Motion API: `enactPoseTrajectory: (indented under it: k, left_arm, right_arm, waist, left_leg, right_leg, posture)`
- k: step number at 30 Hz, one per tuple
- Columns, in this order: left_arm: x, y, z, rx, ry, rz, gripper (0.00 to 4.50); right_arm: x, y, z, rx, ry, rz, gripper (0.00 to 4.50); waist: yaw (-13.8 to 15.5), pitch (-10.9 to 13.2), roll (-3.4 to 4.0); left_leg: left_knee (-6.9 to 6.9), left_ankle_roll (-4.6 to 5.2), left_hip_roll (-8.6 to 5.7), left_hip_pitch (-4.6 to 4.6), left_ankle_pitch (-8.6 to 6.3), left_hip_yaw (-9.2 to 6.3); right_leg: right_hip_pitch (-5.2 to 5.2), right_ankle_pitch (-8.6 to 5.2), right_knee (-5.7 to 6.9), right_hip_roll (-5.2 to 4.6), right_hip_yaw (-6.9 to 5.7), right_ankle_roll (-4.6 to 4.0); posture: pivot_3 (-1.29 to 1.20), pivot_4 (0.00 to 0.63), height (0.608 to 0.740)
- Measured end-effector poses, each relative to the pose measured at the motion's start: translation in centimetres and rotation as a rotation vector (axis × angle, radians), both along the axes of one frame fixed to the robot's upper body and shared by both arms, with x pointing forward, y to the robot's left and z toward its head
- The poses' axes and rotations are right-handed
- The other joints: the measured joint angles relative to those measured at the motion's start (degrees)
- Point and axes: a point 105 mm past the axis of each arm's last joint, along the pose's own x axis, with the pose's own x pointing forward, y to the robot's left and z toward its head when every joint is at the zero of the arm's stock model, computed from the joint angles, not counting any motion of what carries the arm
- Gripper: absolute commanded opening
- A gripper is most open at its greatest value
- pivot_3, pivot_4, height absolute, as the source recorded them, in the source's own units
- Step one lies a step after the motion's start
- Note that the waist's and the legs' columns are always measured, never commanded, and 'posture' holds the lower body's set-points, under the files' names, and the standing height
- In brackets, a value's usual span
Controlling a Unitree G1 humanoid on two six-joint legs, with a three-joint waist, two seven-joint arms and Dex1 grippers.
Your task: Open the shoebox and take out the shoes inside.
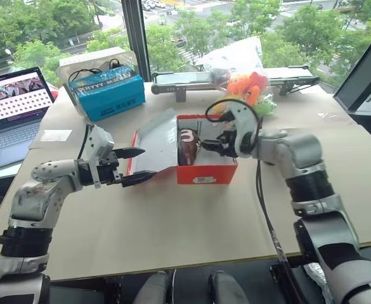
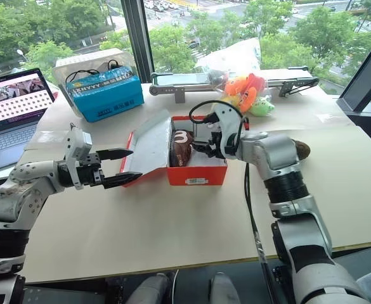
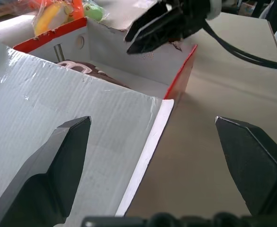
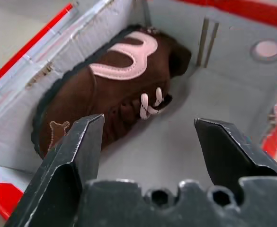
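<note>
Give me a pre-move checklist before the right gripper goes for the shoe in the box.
1. Shoebox lid folded back: ok.
2. Right gripper open, empty: ok.
3. It hangs over the box interior: ok.
4. Brown shoe in the box, nothing lying on it: ok.
5. Left gripper open at the lid's edge; holding it down: cannot tell.
6. Brown object on the table behind the right arm is the second shoe: cannot tell.

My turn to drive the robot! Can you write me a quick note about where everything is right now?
Left gripper: open, its fingers either side of the shoebox's raised lid edge.
Right gripper: open, empty, poised over the open shoebox.
One brown shoe lies inside, by the lid side. A brown object sits on the table behind the right arm; can't tell if it's the second shoe.
Done: lid open.
Left: lift out the shoe inside.
</note>
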Motion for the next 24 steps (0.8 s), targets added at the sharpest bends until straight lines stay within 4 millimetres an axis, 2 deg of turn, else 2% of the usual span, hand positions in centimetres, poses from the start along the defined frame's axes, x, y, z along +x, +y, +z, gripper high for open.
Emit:
enactPoseTrajectory:
  k: [5, 14, 24]
  left_arm:
    - [-0.3, 0.0, -0.3, 0.003, 0.000, 0.009, 4.50]
    - [-0.6, -0.2, -0.4, 0.009, -0.005, 0.013, 4.50]
    - [-0.6, -0.2, -0.4, 0.009, -0.001, 0.025, 4.50]
  right_arm:
    - [1.2, 1.1, -1.0, 0.049, 0.047, -0.006, 3.69]
    - [1.8, 3.4, 0.1, 0.177, 0.081, 0.053, 3.69]
    - [3.5, 4.4, -1.8, 0.103, 0.053, 0.064, 3.69]
  waist:
    - [-0.4, 0.0, 0.00]
    - [-0.7, 0.0, 0.01]
    - [-1.0, 0.0, 0.01]
  left_leg:
    - [0.00, -0.01, 0.01, 0.03, 0.00, 0.00]
    - [0.01, -0.01, 0.04, 0.07, 0.00, 0.00]
    - [0.01, -0.05, 0.05, 0.15, -0.01, 0.00]
  right_leg:
    - [0.00, 0.03, 0.04, 0.04, 0.01, -0.03]
    - [-0.01, 0.04, 0.08, 0.13, 0.04, -0.06]
    - [-0.01, 0.07, 0.11, 0.23, 0.11, -0.11]
  posture:
    - [0.00, 0.150, 0.740]
    - [0.00, 0.150, 0.740]
    - [0.00, 0.150, 0.740]
